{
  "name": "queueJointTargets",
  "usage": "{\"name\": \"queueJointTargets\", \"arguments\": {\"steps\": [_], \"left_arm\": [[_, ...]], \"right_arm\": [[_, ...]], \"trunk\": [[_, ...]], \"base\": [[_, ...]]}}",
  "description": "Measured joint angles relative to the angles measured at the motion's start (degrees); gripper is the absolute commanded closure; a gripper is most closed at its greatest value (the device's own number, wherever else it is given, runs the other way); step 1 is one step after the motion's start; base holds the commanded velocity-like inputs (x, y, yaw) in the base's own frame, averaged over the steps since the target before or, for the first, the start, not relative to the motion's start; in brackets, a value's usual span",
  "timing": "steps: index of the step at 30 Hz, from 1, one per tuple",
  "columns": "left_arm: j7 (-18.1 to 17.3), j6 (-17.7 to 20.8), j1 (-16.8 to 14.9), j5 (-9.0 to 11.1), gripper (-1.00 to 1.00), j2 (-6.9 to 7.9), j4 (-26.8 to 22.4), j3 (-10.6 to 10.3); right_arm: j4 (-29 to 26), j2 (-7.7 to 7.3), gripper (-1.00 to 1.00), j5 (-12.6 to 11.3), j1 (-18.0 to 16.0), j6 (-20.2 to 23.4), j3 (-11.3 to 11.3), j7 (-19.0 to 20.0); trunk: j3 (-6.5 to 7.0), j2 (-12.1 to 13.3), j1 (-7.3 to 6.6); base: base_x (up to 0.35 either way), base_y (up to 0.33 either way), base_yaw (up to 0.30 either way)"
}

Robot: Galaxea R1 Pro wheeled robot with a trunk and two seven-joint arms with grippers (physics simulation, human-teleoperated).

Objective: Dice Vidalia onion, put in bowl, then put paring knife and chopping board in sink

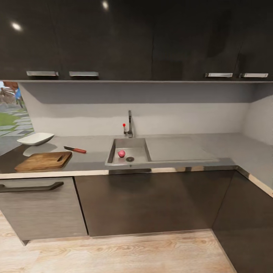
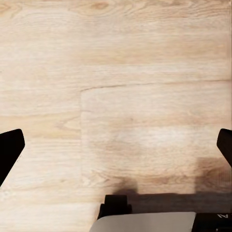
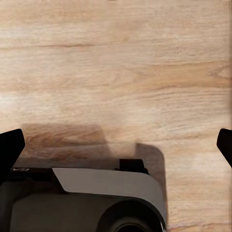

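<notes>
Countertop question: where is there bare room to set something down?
Free: the flat drainboard right of the sink basin, and the countertop beyond, toward the corner. Crowded: left end, where bowl, paring knife and chopping board cluster.

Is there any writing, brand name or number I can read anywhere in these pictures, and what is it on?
None can be read.
Robot body under the right gripper: a faint light marking at its edge, too small and blurred to read.
Robot body under the left gripper: a similar mark at the picture's edge, cut off and unreadable.
Cabinets, sink, chopping board, paring knife, bowl: no lettering visible.
</notes>
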Motion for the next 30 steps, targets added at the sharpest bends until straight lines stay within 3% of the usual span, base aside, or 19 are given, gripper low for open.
{"name": "queueJointTargets", "arguments": {"steps": [7, 30], "left_arm": [[0.0, -4.8, 0.0, 0.0, -1.0, 0.08, 1.2, 0.0], [0.0, -5.3, 0.0, 0.0, -1.0, 0.09, 1.6, 0.0]], "right_arm": [[0.0, 0.0, -1.0, 0.0, 0.0, 0.0, 0.0, 0.0], [0.0, 0.0, -1.0, 0.0, 0.0, 0.0, 0.0, 0.0]], "trunk": [[0.0, 0.0, 0.0], [0.0, 0.0, 0.0]], "base": [[0.003, -0.006, 0.0], [0.0, 0.0, 0.0]]}}
